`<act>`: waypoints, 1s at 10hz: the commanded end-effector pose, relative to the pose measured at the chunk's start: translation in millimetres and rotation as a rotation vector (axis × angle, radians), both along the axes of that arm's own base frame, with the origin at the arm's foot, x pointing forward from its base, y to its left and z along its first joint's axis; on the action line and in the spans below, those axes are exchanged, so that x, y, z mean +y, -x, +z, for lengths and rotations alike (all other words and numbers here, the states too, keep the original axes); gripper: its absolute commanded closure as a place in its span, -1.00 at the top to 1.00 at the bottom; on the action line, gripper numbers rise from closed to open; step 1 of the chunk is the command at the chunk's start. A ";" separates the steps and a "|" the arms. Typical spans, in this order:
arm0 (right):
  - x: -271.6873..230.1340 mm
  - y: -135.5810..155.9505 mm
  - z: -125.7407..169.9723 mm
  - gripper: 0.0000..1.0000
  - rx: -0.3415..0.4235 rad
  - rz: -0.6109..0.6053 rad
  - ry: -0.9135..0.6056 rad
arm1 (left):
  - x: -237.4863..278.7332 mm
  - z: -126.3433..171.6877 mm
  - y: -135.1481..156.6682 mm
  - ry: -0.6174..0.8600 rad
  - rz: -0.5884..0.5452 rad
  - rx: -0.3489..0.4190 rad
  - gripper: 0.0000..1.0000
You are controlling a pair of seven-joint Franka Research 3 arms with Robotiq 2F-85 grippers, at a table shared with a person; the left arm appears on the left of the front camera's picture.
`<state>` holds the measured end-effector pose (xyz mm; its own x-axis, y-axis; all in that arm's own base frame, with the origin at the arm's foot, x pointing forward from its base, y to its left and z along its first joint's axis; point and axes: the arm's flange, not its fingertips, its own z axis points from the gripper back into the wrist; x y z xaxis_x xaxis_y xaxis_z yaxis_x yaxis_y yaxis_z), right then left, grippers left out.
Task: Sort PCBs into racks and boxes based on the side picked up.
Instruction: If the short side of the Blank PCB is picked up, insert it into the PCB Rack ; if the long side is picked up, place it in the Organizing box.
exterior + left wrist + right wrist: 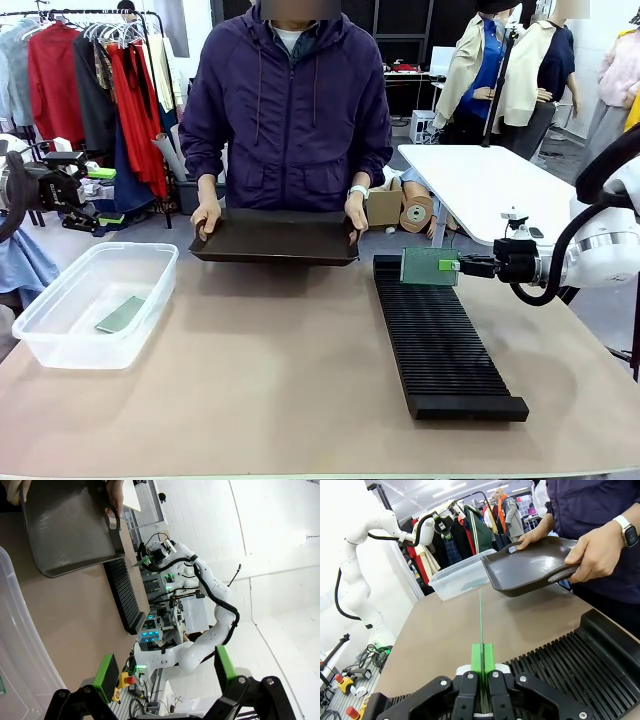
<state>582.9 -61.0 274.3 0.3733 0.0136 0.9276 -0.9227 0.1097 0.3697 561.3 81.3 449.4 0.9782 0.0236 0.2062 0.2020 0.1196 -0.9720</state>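
My right gripper (461, 266) is shut on the edge of a green PCB (429, 266), which stands upright just above the far end of the long black slotted rack (440, 345). From the right wrist, the PCB (480, 625) appears edge-on between the shut green pads of the right gripper (482, 659), over the rack (570, 672). The clear box (60, 335) stands at the left with one PCB (121, 314) lying flat in it. My left gripper (108, 196) hovers open and empty beyond the box, at the left edge. In the left wrist view the left gripper (165, 672) has its jaws wide apart above the box (20, 645).
A person at the far side holds a shallow black tray (275, 240) in both hands, just off the table between box and rack. The tray (535, 565) is tilted a little. A white table (490, 185) stands behind the rack. Bare tabletop (270, 370) lies between box and rack.
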 end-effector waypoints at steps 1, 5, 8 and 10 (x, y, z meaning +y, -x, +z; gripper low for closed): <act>0.2 0.1 1.0 -1.00 -0.006 0.003 0.005 | 0.8 2.1 1.2 0.002 -0.001 -0.008 1.00; 0.2 0.1 1.0 -1.00 -0.006 0.003 0.005 | 0.8 2.1 1.2 0.002 -0.001 -0.008 1.00; 0.2 0.1 1.0 -1.00 -0.006 0.003 0.005 | 0.8 2.1 1.2 0.002 -0.001 -0.008 1.00; 0.4 1.4 0.1 -1.00 -0.036 0.021 -0.003 | 0.8 2.1 1.2 0.002 -0.001 -0.008 1.00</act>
